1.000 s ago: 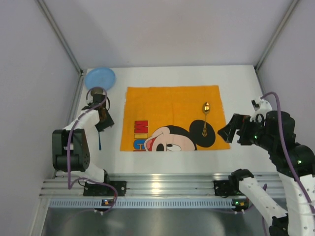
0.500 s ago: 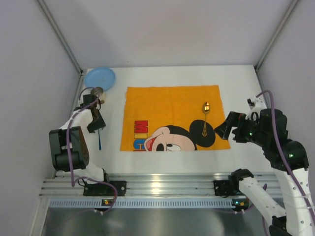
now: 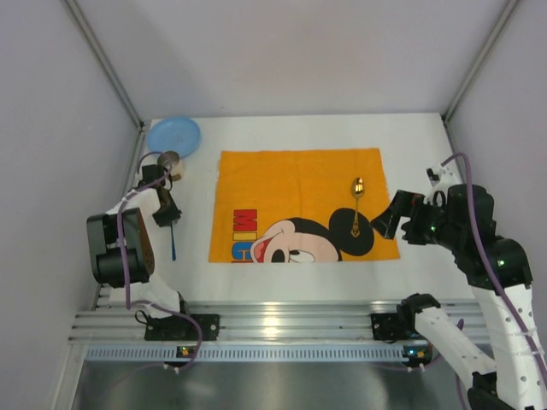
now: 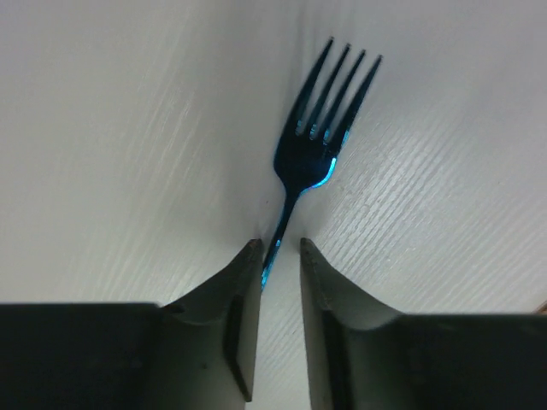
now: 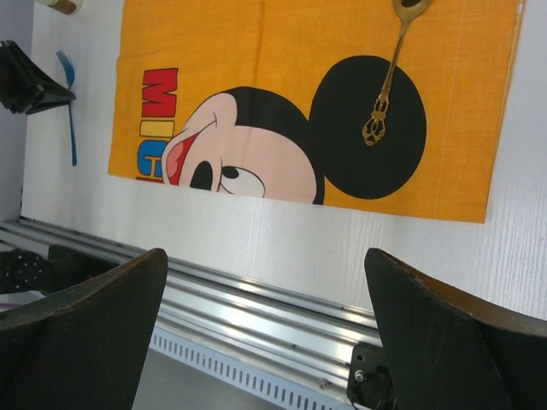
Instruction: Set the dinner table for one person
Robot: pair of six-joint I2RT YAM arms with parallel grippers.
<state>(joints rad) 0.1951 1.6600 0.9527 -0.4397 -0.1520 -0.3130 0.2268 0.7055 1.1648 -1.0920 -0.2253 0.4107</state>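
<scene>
Tableware includes one fork (image 4: 320, 128), one spoon (image 3: 356, 205), one plate (image 3: 173, 135).

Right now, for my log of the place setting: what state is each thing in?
Fork: flat on the table, handle between left claw fingers.
Spoon: lying on the cloth.
Cloth: spread flat.
Plate: empty, off the cloth.
Right claw: open, empty.

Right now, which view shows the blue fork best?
Left wrist: the fork fills the frame, tines distinct, handle running between the fingers of the left pincer. Top external shows only a thin blue sliver; right wrist shows it small near the top-left corner.
</scene>
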